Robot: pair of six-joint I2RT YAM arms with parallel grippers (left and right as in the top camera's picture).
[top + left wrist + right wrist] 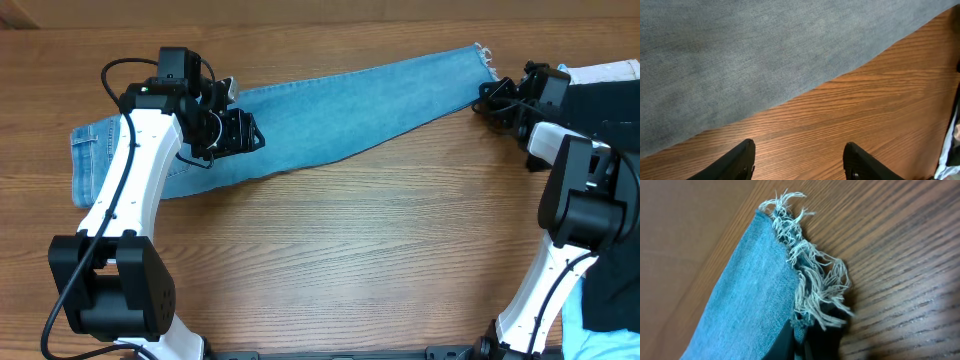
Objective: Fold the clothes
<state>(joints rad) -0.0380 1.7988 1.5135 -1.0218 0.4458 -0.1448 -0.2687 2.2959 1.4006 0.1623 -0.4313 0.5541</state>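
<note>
The clothes are light-blue jeans (330, 105), folded lengthwise, lying slantwise from the left edge of the table to the far right, frayed hem (484, 58) at the right end. My left gripper (238, 130) hovers over the thigh part near its front edge. In the left wrist view it (799, 161) is open, with bare wood between the fingers (740, 160) and the denim (740, 55) just beyond. My right gripper (490, 98) is at the hem's near corner. In the right wrist view it (807, 337) is shut on the denim (750, 305), just below the fringe (810, 275).
A pile of dark cloth (600, 100) with white fabric (605, 72) on top lies at the right edge, close behind my right arm. More dark and pale-blue cloth (600, 300) sits at the front right corner. The wooden table (380, 230) shows in front of the jeans.
</note>
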